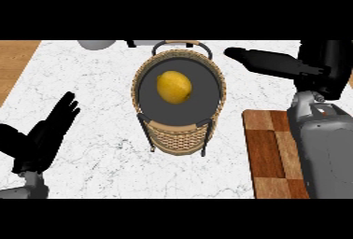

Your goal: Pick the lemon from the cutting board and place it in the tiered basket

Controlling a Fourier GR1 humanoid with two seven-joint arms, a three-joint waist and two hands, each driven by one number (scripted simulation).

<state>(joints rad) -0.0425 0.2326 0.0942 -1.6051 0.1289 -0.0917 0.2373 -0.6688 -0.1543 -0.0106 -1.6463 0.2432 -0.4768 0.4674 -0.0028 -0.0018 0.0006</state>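
The yellow lemon (173, 87) lies in the dark top tray of the wicker tiered basket (143, 74), a little left of the tray's middle. A lower wicker tier (179, 137) juts out toward me. My right hand (272, 61) hovers to the right of the basket's rim, fingers straight and pointing left, holding nothing. The left hand (43, 133) rests open at the left, fingers up, apart from the basket. The wooden cutting board (265, 154) lies at the right, partly under my right forearm, with nothing showing on its visible part.
White marble counter (96, 93) around the basket. A grey rounded object (96, 44) and a white one (148, 43) sit at the far edge. Wooden floor strip (15, 60) shows past the counter's left edge.
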